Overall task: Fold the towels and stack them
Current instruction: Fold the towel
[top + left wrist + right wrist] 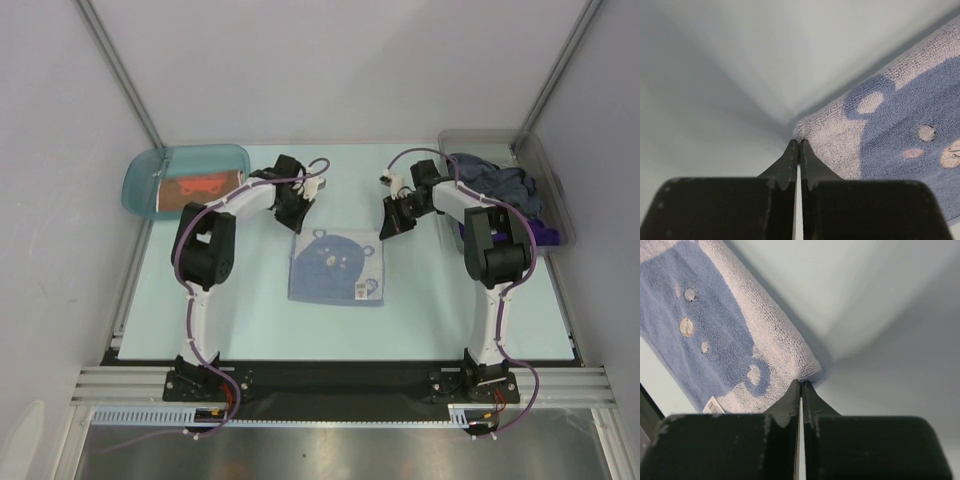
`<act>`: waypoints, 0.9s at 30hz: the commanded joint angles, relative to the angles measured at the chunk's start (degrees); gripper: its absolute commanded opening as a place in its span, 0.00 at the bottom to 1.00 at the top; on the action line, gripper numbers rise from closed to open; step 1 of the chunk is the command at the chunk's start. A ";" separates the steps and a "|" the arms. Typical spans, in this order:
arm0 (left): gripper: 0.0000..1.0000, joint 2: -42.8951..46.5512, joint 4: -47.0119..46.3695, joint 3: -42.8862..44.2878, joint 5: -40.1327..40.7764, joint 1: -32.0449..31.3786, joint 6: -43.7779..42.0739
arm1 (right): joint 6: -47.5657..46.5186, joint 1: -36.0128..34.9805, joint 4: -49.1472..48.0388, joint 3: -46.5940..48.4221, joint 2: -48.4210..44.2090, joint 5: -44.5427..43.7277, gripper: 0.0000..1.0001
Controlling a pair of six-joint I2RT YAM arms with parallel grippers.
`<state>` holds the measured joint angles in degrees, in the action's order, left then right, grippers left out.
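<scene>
My left end effector (300, 224) is down at the far-left corner of the blue towel (337, 267), and my right end effector (386, 231) is down at its far-right corner. The towel lies flat in the middle of the worktop (240, 310), between my 2 arms, bear face up, with a small white label (360, 291) near its near-right corner.

In my left wrist view, the 2 black fingers (790, 160) are pressed together with no gap between the tips. They meet right at the pale terry corner of the towel (900, 115), which bunches slightly where it touches them. I take this as a pinch on the very corner, though I cannot tell how much cloth sits between the tips.

My right wrist view shows the same. The fingers (790, 400) are pressed together, the tips nipping the rounded pale corner of the towel (715, 340), with the label (714, 404) lower down beside the finger.

Far left on the worktop is a teal tray (140, 180) holding an orange-brown towel with red print (200, 187), laid flat. Far right, beside my right arm, a clear grey bin (455, 140) holds a loose heap with grey-blue cloth (495, 180) on top and deep purple cloth (545, 235) at the near end.
</scene>
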<state>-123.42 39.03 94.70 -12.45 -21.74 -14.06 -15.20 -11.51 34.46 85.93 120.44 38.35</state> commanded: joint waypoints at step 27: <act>0.00 31.73 0.35 -0.47 16.05 -7.00 4.92 | 7.82 -1.85 -13.02 -8.75 -37.64 -14.53 0.00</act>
<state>-97.36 39.38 96.68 0.05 -27.14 -10.85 -8.23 -12.88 20.64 79.42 88.25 26.52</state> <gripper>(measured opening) 0.011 0.012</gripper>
